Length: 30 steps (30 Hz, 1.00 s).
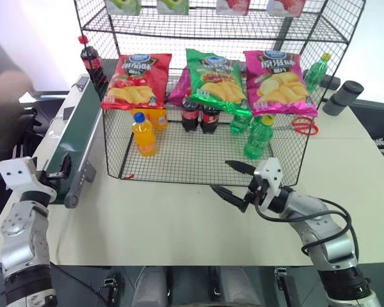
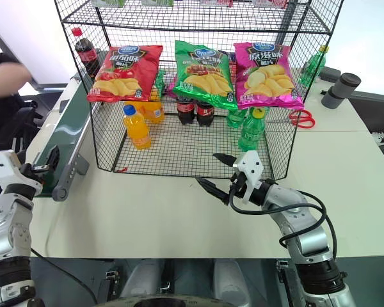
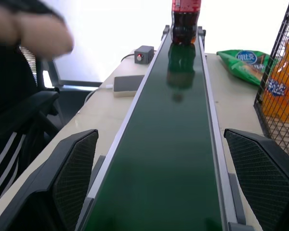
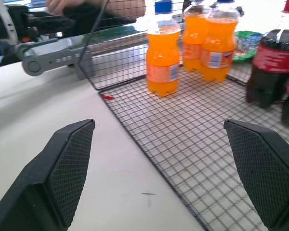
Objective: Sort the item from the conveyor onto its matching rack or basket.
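Cola (image 1: 91, 65) upright at the far end of the belt (image 1: 69, 144), dead ahead of the left gripper (image 3: 159, 180), which waits at the near end with fingers spread wide, one each side of the belt, holding nothing. Right gripper (image 1: 237, 181) also wide open and empty, low over the table just short of the rack (image 1: 205, 160) floor, orange bottle (image 4: 163, 53) ahead of it and two colas (image 4: 274, 67) off to one side inside the mesh.

Best handled by waiting for the bottle to ride the belt down between the left fingers. Worth keeping the fingers level and centred on the belt line, closing on the body below the label, not the cap, to avoid a topple. Then a lift clear of the rails before swinging toward the rack, aiming for the spot beside the other colas to the right of the orange bottles. Right gripper sits near that entry, so likely room for a handover or a need to stay out of the way.

Cola cut off above the label in the left wrist view. Belt motion not readable. A person's hand (image 3: 31, 33) blurred beyond the left finger, purpose unclear. Left gripper visible at the near belt end in the head views.
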Motion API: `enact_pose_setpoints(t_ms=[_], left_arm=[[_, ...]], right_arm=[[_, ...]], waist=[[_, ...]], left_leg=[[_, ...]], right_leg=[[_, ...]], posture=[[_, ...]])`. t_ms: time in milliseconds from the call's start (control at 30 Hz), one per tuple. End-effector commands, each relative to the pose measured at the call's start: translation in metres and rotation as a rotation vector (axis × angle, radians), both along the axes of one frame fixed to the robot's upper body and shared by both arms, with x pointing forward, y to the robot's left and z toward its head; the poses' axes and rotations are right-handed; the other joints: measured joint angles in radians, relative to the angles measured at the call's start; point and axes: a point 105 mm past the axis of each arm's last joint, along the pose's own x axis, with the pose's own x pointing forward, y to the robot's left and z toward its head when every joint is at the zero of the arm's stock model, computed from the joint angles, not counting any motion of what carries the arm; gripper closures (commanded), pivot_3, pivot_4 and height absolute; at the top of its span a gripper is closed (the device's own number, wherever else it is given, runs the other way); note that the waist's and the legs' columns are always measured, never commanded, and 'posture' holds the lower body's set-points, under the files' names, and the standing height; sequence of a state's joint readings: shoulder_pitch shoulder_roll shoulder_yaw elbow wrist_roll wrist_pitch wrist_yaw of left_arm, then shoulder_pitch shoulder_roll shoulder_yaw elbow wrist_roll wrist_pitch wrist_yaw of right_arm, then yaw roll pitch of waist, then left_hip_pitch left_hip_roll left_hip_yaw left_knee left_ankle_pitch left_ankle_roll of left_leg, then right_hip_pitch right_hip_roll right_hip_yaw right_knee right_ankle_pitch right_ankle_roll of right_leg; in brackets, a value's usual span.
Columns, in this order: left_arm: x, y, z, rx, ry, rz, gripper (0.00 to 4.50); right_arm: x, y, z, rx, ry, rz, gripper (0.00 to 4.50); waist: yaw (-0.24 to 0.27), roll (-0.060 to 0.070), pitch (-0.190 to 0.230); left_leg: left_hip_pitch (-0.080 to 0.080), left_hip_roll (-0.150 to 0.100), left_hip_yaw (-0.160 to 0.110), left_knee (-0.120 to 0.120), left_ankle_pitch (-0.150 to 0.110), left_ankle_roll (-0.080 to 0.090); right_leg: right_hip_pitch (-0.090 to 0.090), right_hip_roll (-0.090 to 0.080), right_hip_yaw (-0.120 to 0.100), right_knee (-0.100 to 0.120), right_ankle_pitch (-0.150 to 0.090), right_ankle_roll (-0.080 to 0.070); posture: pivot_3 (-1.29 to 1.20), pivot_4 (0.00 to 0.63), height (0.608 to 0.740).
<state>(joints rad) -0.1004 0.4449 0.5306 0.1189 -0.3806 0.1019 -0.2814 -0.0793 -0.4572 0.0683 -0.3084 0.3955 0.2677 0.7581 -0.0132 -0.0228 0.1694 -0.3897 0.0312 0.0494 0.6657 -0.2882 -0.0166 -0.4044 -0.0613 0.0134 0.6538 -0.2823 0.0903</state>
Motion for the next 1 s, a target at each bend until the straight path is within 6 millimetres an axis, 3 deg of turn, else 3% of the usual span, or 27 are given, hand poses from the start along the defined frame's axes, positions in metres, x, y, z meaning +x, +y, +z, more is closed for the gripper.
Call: enact_pose_setpoints(t_ms=[33,233,1000], left_arm=[[0.002,0.004,0.012,0.021,-0.047,0.03,0.0],[0.005,0.01,0.008,0.014,-0.048,0.065,0.0],[0.01,0.002,-0.003,0.027,-0.039,0.032,0.0]], right_arm=[[-0.005,0.007,0.01,0.013,-0.065,0.015,0.04],[-0.006,0.014,0.009,0.02,-0.07,0.02,0.04],[0.004,0.022,0.009,0.023,-0.106,0.015,0.04]], waist=[[0.0,0.0,0.0],[-0.002,0.0,0.0],[0.0,0.0,0.0]], left_leg=[[0.0,0.0,0.0,0.0,0.0,0.0],[0.0,0.0,0.0,0.0,0.0,0.0],[0.0,0.0,0.0,0.0,0.0,0.0]], right_leg=[[0.0,0.0,0.0,0.0,0.0,0.0],[0.0,0.0,0.0,0.0,0.0,0.0],[0.0,0.0,-0.001,0.0,0.0,0.0]], posture=[[0.0,0.15,0.74],[0.0,0.15,0.74],[0.0,0.15,0.74]])
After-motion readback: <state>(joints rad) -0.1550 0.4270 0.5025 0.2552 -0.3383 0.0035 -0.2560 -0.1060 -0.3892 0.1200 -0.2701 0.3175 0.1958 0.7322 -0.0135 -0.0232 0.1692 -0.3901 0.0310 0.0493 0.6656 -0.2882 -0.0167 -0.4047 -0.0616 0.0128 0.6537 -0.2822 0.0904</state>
